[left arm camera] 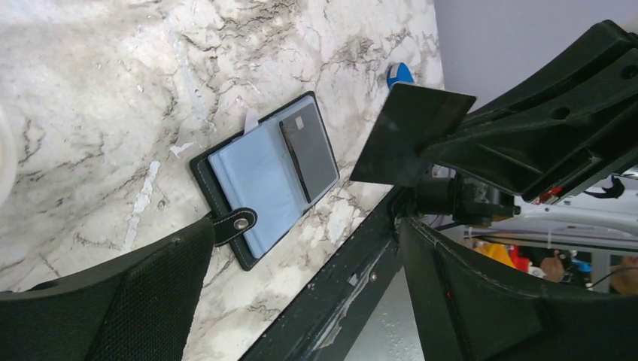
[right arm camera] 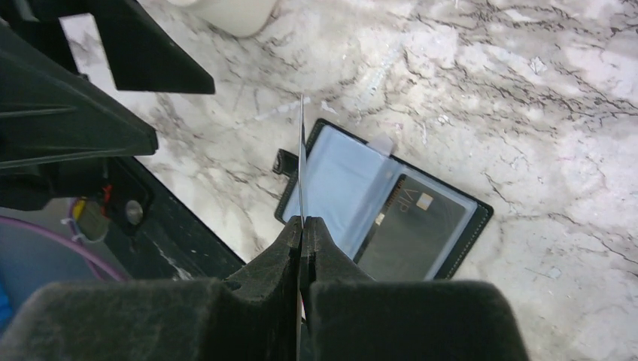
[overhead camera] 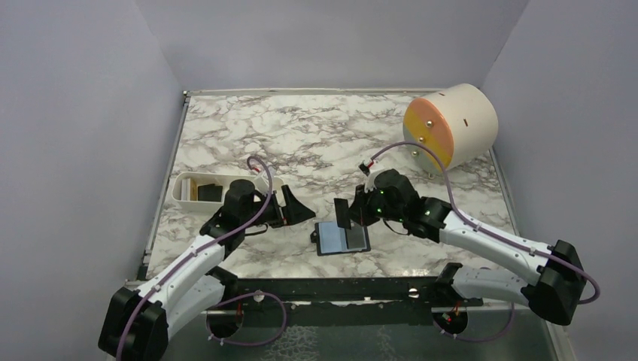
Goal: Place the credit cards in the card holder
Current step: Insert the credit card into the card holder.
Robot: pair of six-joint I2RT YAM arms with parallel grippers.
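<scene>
Marbled tabletop (overhead camera: 301, 128) fills the grey stall, and near its front edge the card holder (overhead camera: 342, 238) lies spread open, pale blue pockets up, ready to be filled. One credit card (right arm camera: 410, 233) already sits tucked in a pocket. Just above the holder hangs the right gripper (right arm camera: 303, 226), jaws pinched tight on another dark card (right arm camera: 302, 165), held on edge, presumably to slide into a sleeve. Just beside the holder waits the left gripper (overhead camera: 295, 209), jaws spread wide, holding nothing. Behind that arm, a white tray (overhead camera: 184, 188) holds what look like spare cards (overhead camera: 211, 193).
</scene>
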